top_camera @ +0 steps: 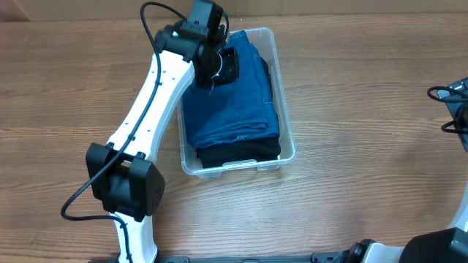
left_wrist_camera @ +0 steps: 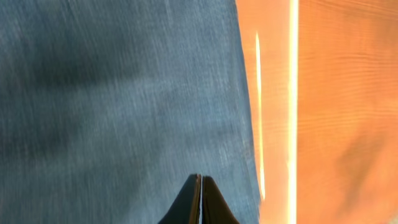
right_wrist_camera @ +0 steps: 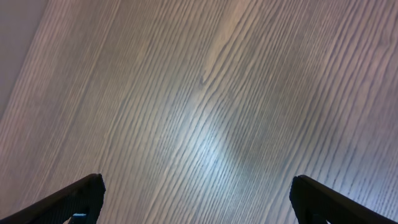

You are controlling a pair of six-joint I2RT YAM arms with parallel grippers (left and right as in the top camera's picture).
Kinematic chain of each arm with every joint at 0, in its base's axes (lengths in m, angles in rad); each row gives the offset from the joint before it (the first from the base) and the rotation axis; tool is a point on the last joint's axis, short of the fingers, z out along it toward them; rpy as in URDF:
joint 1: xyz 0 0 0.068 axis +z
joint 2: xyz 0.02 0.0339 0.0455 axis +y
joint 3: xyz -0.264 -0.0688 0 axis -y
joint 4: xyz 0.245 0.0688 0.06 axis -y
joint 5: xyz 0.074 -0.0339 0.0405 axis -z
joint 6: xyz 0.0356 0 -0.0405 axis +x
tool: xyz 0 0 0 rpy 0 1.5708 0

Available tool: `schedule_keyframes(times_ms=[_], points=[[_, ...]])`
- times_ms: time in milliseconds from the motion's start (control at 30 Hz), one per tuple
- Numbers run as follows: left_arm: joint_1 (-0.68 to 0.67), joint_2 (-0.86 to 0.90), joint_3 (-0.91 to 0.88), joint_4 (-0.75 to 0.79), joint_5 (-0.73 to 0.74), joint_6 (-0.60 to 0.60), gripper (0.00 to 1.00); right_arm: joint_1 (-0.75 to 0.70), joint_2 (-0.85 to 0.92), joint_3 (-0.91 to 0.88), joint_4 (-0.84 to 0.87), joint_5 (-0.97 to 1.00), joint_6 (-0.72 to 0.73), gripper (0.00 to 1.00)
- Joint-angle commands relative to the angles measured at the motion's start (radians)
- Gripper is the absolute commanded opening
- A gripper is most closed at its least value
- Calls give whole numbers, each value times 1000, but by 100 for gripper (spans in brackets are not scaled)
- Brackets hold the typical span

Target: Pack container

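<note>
Surface [top_camera: 365,109]: wood.
Container [top_camera: 287,131]: centre, nudging 12 o'clock.
Blue denim [top_camera: 234,109]: fills it, atop black cloth [top_camera: 241,152] showing at 6 o'clock.
Left tool [top_camera: 219,67]: pinched closed, empty, over denim's 11 o'clock corner; I'd press flat, slowly, folds below rim.
Right tool [right_wrist_camera: 196,199]: spread wide, empty, over wood.

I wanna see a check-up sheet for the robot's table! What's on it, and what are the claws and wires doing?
Surface: wooden table, plain wood grain.
Job's things: clear container holds a folded blue denim cloth on top of a black cloth.
Clutter: nothing seen.
Grippers: left gripper shut, over the denim; right gripper open, above bare wood.
Cables: black cable along the left arm; more black cables at the right edge.
Surroundings: nothing seen.
</note>
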Motion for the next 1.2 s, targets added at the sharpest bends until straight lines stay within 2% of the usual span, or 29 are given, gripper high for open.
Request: schedule_keyframes(times_ms=[0,200,400,600,833,1067,1167], points=[[-18,-7,27,-89,74,71,4,-3,0,-5,6,-1,8,100],[-45,-7,-87,-114,33,70,4,-3,0,-5,6,-1,8,100],[-65,-7,-232,-48,34,64,4,-3,0,-5,6,-1,8,100],[-72,-7,-300,16,34,62,4,-3,0,-5,6,-1,8,100],[-65,-9,-258,30,53,66,4,-3,0,-5,6,-1,8,100],[-66,-16,-113,-128,89,66,4,-3,0,-5,6,-1,8,100],[-82,-16,-105,-180,102,66,4,-3,0,-5,6,-1,8,100]])
